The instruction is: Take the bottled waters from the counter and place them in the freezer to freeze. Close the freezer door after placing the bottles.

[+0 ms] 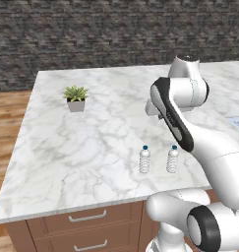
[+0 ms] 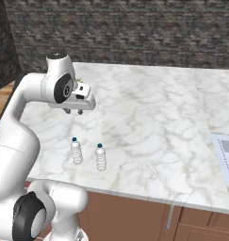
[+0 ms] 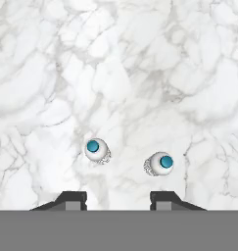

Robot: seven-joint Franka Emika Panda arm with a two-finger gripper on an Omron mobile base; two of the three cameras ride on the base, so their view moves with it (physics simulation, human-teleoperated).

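Two bottled waters stand upright side by side near the front edge of the counter (image 1: 81, 157): the left one (image 1: 145, 160) (image 2: 77, 151) and the right one (image 1: 173, 159) (image 2: 101, 157). Both are clear and ribbed with teal caps. My gripper (image 2: 74, 112) hangs above the counter, a little behind the bottles, pointing straight down. It is open with nothing between its fingers. The hand view looks down on both caps, left bottle (image 3: 97, 149) and right bottle (image 3: 159, 163), just ahead of the gripper (image 3: 118, 198). The freezer is out of view.
A small potted plant (image 1: 75, 97) stands at the back left of the counter. A pale sink edge (image 2: 226, 155) lies at the right. Brown drawers with silver handles (image 1: 86, 216) run under the front edge. A dark brick wall (image 1: 91, 34) stands behind.
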